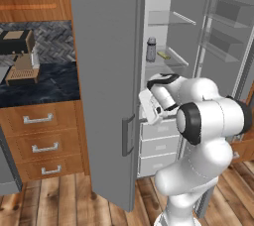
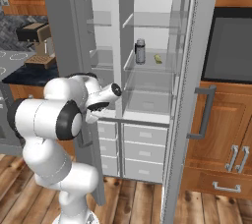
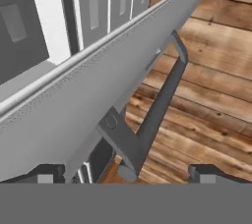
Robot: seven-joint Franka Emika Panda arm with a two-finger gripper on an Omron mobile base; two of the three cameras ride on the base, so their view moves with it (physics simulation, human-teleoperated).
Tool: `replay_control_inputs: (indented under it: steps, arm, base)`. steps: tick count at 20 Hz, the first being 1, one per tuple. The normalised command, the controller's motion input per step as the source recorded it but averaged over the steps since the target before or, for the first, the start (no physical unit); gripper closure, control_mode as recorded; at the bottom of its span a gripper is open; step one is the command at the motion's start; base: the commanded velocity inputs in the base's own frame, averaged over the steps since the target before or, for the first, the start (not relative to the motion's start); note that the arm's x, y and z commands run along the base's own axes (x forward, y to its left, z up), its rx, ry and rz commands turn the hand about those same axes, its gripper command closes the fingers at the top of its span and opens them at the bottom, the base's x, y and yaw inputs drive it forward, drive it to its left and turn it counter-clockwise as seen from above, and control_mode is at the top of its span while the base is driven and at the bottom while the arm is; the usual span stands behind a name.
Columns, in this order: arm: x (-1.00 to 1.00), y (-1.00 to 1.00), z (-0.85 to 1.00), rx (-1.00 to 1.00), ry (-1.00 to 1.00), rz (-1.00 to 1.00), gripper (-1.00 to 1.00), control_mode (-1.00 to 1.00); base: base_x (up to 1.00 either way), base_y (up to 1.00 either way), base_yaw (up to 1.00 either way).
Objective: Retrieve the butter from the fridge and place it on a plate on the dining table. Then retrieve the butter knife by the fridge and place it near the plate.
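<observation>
The fridge [image 1: 106,71] stands with both grey doors swung open. The butter [image 1: 164,55] [image 2: 158,59], a small pale-yellow stick, lies on a clear middle shelf beside a grey bottle [image 1: 151,49] [image 2: 140,51]. My gripper [image 3: 125,175] is open at the free edge of the left door, low beside the grey handle. In the hand view its fingertips [image 3: 49,174] stand wide on either side of the door's grey bar handle [image 3: 162,102], holding nothing. The plate, the dining table and the butter knife are out of view.
White fridge drawers [image 1: 158,145] [image 2: 142,149] sit under the shelves. A coffee machine [image 1: 20,54] stands on the black counter over wooden drawers [image 1: 42,141] at the left. A microwave [image 2: 231,46] in a wooden cabinet [image 2: 221,134] is at the right. The right door [image 2: 192,95] juts out.
</observation>
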Motion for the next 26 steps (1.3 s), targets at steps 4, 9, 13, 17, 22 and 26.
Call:
replay_control_inputs:
  steps: [4, 9, 13, 17, 22, 26]
  arm:
    - [-0.13, -0.51, 0.01, 0.10, 0.00, -0.04, -1.00, -1.00]
    - [0.03, -0.26, 0.02, 0.08, 0.00, -0.05, -1.00, -1.00]
    - [0.54, 0.00, 0.03, 0.12, 0.06, 0.00, -1.00, -1.00]
    - [0.55, -0.06, 0.00, 0.13, 0.10, 0.02, -1.00, -1.00]
    - [0.35, 0.00, 0.00, 0.08, 0.08, 0.06, -1.00, -1.00]
    - [0.33, 0.00, 0.00, 0.03, 0.07, 0.07, -1.00, -1.00]
  base:
    - [0.00, 0.00, 0.00]
    - [0.00, 0.00, 0.00]
    - [0.00, 0.00, 0.00]
    - [0.00, 0.00, 0.00]
    - [0.00, 0.00, 0.00]
    - [0.00, 0.00, 0.00]
